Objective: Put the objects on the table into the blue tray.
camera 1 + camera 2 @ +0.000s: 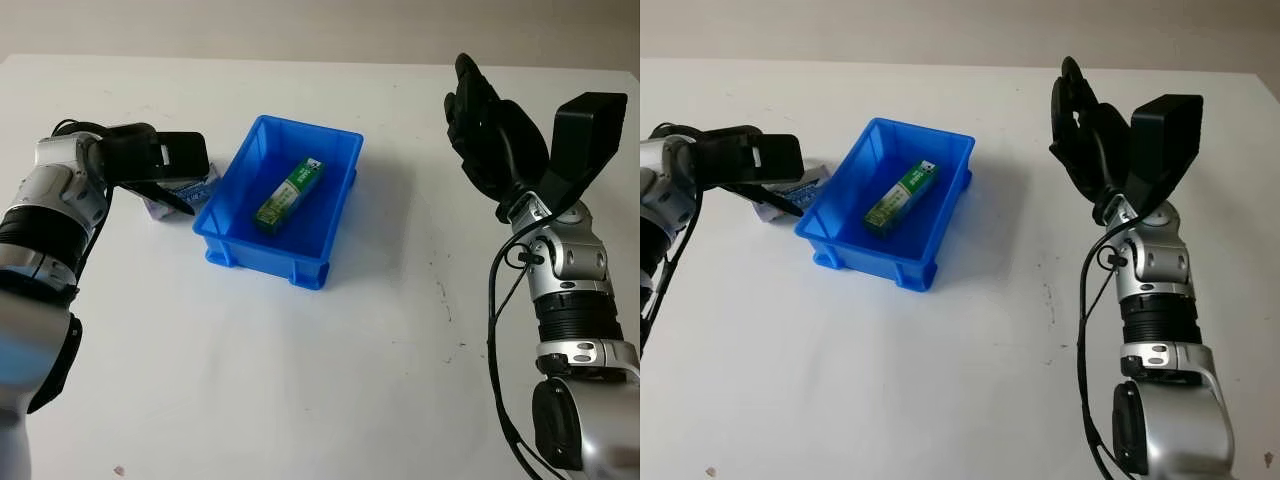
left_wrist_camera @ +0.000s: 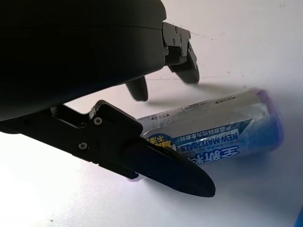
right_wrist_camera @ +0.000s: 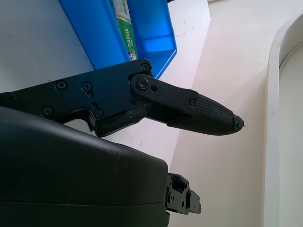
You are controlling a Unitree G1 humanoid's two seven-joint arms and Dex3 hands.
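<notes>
Reaching over the blue-and-silver packet point(image 2: 222, 130) at the left of the frame, the left hand point(image 1: 165, 165) hovers just beside the blue tray point(image 1: 335, 215), its fingers point(image 2: 165, 165) straddling the packet but not closed on it. In the left wrist view one finger lies along the near side of the packet and two shorter ones point(image 2: 184, 64) stand beyond its far side; whether any of them touches the wrapper I cannot tell. The packet lies flat on the white surface point(image 1: 300, 380), close against the tray's left wall. A green box point(image 1: 290, 195) already lies inside the tray, aslant along its floor.

The step in hand looks like the pick of the second object, with the first already stowed. The next move likely calls for the fingers to close around the packet, a lift clear of the tray's rim, and a short carry rightward over the tray before letting go. The soft wrapper may slip or crumple under the grip.

The right hand point(image 1: 1085, 125) is raised in the upper right of the frame, open and holding nothing, well apart from the tray
</notes>
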